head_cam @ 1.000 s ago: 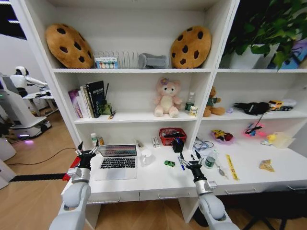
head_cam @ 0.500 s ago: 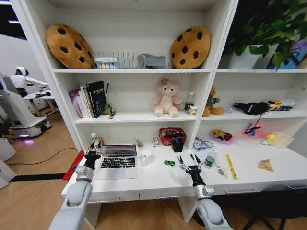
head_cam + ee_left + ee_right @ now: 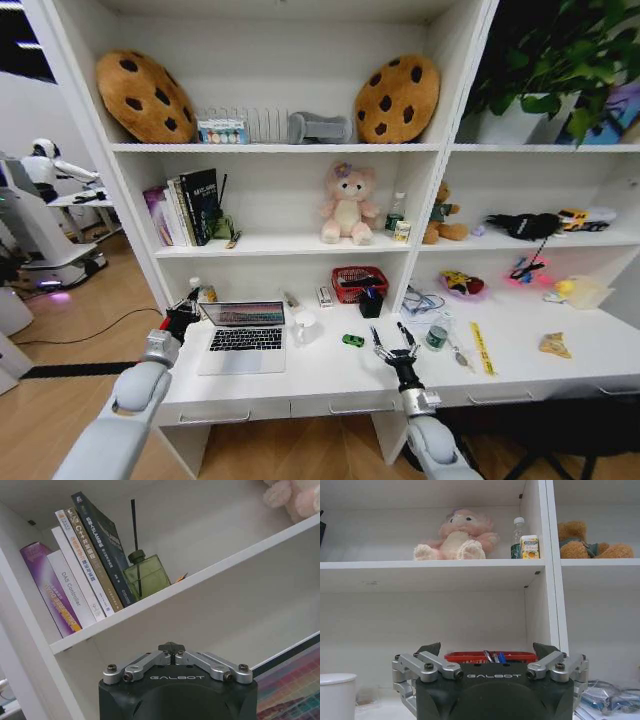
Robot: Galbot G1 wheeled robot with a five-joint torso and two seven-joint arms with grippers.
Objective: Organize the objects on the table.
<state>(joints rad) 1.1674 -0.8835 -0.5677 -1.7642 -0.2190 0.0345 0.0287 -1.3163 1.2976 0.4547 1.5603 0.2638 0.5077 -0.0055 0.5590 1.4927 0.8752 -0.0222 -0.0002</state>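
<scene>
Leftmost, the left gripper (image 3: 183, 314) hovers at the top left corner of the slim silver laptop (image 3: 243, 338), just beside the edge of its raised screen; its fingers (image 3: 171, 647) are drawn together into a single dark tip with nothing between them. On the shelf above it a row of books (image 3: 82, 575) leans beside a green glass bottle (image 3: 146, 573) with a black stick in it. The laptop lies open on the left part of the long white table (image 3: 330, 380), keyboard facing the robot. Just right of it stands a small white cup (image 3: 305, 327), and further right the tiny green toy car (image 3: 353, 340) sits alone on the bare top. Behind the car, against the back wall, a red mesh basket (image 3: 359, 282) stands behind a black holder of pens (image 3: 493, 656). The right gripper (image 3: 394, 341) is raised over the table to the right of the car and near the front edge, its fingers (image 3: 428, 648) spread wide apart and holding nothing. Just beside it on the right stands the small round greenish tin (image 3: 436, 337), apart from the fingers. A pink plush bear (image 3: 458, 535) sits on the shelf above.
</scene>
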